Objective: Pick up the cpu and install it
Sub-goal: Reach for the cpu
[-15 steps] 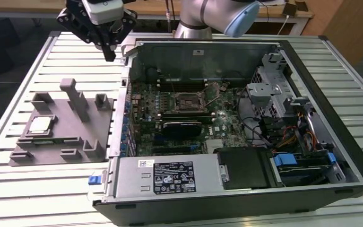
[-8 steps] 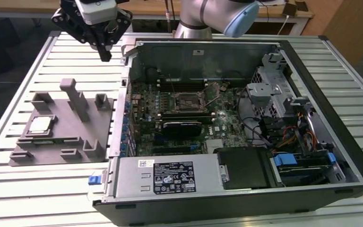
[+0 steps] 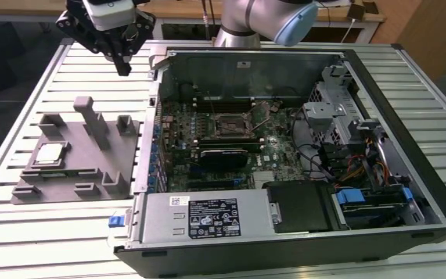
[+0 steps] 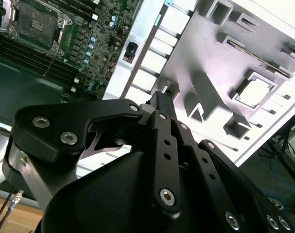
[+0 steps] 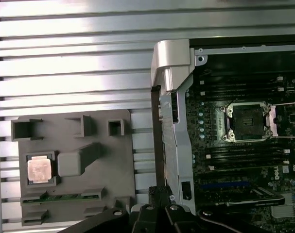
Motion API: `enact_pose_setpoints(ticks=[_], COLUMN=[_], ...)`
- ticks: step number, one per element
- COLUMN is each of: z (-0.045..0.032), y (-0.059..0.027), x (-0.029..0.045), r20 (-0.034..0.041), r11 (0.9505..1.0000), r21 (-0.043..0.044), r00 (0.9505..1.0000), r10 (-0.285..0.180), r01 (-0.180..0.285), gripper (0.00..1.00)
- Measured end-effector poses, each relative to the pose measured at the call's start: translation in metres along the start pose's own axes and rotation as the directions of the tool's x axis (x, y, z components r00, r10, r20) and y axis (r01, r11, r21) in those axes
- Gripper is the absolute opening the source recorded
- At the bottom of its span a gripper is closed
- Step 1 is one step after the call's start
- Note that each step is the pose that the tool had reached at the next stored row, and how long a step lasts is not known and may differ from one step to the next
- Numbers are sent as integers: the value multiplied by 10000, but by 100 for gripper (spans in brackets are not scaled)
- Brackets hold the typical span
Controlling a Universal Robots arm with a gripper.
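The cpu point(image 3: 49, 154) lies flat in a square recess of the grey fixture point(image 3: 91, 174), silvery top up; it also shows in both wrist views point(image 4: 254, 92) point(image 5: 39, 170). The motherboard's black-framed socket point(image 3: 231, 125) stands open inside the computer case, with its lever raised point(image 5: 247, 121) point(image 4: 38, 22). My gripper point(image 3: 122, 70) hangs high over the slatted table at the far end, beyond the fixture and just outside the case's wall on the exterior view's left. Its fingers point(image 4: 159, 102) are shut together and hold nothing.
The open computer case point(image 3: 161, 116) lies on its side, with a power supply point(image 3: 207, 218) at the near end and a drive cage point(image 3: 339, 110) on the exterior view's right. The fixture carries tall posts point(image 3: 91, 116) and a memory stick point(image 5: 57, 197). Bare slatted table point(image 3: 91, 64) lies under my gripper.
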State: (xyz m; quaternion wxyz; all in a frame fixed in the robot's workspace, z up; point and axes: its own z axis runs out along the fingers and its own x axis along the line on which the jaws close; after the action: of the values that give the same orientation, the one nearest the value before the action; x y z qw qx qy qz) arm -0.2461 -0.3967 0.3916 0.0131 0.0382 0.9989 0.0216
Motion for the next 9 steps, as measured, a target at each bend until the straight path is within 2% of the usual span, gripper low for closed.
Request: enact_pose_setpoints(ticks=[9], z=[2], y=[-8], x=[107], r20=[0], r11=[10000], r21=[0], r00=[10000], r10=[0], r01=[0], gripper=[11])
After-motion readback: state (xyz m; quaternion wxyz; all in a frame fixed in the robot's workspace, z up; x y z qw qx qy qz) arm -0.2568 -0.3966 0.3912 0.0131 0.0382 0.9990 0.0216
